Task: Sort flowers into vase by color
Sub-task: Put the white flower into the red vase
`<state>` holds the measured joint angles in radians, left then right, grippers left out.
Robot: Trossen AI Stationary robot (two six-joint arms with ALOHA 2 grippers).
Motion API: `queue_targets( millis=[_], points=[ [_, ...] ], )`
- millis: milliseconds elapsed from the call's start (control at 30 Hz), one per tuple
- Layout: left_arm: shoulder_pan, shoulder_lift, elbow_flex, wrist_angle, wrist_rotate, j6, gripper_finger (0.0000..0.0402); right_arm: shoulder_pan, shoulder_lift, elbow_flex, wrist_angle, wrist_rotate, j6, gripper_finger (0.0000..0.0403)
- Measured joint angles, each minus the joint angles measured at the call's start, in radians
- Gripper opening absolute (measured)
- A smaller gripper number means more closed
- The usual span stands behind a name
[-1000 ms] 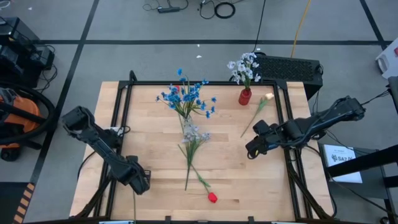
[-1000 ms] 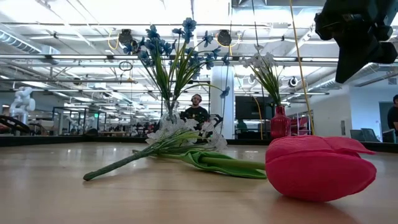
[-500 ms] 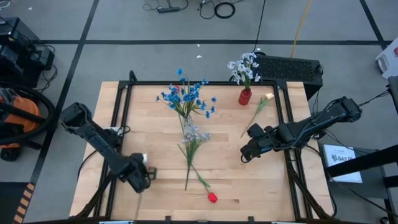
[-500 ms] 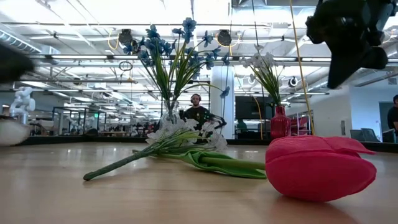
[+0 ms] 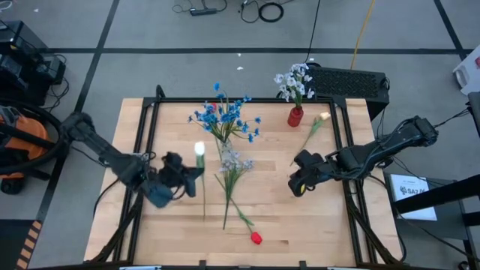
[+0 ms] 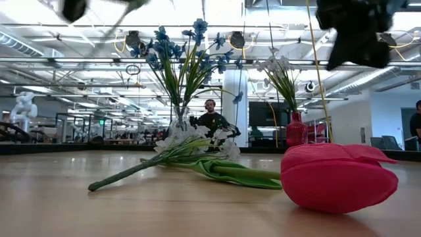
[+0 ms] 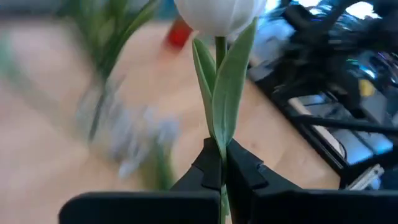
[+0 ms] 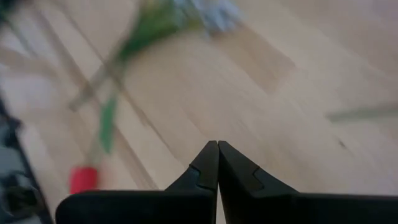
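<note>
Nearest me, a red tulip [image 6: 339,176] lies on the table's [image 5: 315,217] front edge. My left gripper [image 7: 221,163] is pinched tight on a white tulip's [image 5: 199,150] stem, the bloom standing just beyond the fingertips, left of the pale white-lilac bunch [image 5: 233,162] lying mid-table. My right gripper [image 8: 217,149] hangs over bare wood to the right, fingers pressed together on nothing. Farther back stand blue flowers [image 5: 225,118] in a clear vase, and a red vase [image 5: 295,116] with white blooms, a cream tulip [image 5: 315,127] lying beside it.

Both claws [image 5: 196,173] [image 5: 295,185] closed, aloft.
</note>
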<state>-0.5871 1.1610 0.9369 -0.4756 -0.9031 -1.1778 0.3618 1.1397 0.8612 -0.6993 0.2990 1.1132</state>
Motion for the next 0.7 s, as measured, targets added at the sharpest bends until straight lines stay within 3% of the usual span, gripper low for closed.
queue_targets(
  millis=[133,267,367,500,700],
  points=[
    [0.123,0.005,0.015,0.363,0.106,0.515,0.0003,0.000,-0.004,0.000,0.244,0.088,-0.158,0.0000],
    [0.248,0.033,0.015,0.606,0.357,0.783,0.0002,0.000,-0.005,0.000,0.535,0.152,-0.374,0.0001],
    [0.330,0.052,0.015,0.663,0.514,0.821,0.0002,-0.005,-0.005,0.000,0.748,0.154,-0.547,0.0011],
    [0.411,0.098,0.015,0.736,0.693,0.818,0.0002,-0.024,-0.005,0.000,0.974,0.171,-0.663,0.0037],
    [0.492,0.202,0.131,0.730,0.924,0.826,0.0002,-0.067,0.008,0.001,1.100,0.175,-0.696,0.0090]
  ],
)
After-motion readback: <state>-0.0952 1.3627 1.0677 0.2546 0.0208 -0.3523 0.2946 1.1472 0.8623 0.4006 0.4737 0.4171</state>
